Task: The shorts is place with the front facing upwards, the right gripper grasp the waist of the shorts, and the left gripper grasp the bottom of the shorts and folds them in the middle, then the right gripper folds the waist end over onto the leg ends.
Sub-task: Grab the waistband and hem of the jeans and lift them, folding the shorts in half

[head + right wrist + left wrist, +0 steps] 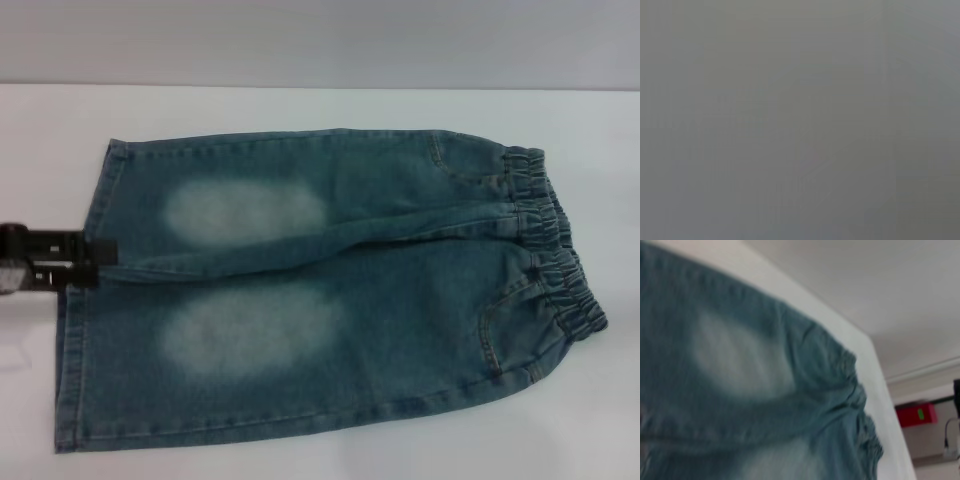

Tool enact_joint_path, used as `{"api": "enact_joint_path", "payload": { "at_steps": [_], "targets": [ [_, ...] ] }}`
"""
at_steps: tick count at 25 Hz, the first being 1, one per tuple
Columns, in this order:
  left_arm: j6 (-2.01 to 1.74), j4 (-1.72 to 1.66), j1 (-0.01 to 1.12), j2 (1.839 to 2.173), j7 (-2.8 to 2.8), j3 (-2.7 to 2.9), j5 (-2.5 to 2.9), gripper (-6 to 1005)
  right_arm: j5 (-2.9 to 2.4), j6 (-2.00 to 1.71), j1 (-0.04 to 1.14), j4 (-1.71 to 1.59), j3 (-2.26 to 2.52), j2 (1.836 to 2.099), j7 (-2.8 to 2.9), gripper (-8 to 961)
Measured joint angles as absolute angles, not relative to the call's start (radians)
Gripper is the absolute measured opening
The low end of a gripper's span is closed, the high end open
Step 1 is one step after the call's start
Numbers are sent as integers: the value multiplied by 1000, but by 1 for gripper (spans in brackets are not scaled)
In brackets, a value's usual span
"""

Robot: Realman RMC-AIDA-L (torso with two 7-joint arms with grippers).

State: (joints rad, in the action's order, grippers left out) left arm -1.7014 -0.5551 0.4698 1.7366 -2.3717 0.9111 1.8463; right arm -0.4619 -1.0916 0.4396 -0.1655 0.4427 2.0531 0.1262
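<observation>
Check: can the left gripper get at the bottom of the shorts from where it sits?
Probably yes. The left gripper is already above the bottom of the shorts, over the split between the two hems, with nothing lying in between. Whether its fingers have closed on the denim can't be told.

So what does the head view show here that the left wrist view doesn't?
Only the head view shows the whole shorts lying flat, the leg ends on the robot's left, and the left hand above the hems where the legs meet. Only the left wrist view shows a red box on the far wall. Both show the faded thigh patches, the elastic waistband and the white table.
</observation>
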Motion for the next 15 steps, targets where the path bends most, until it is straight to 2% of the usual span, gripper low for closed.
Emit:
{"api": "enact_joint_path", "payload": {
  "at_steps": [6,15],
  "targets": [
    [-1727,-541,473,1749,-2413,911,1935,739,-462,-1054,445,-161,443,2047,123,550],
    [-1747,-532,474,1749,-2451,911,2039,739,-463,-1052,446,-160,444,2046,122,550]
  ]
}}
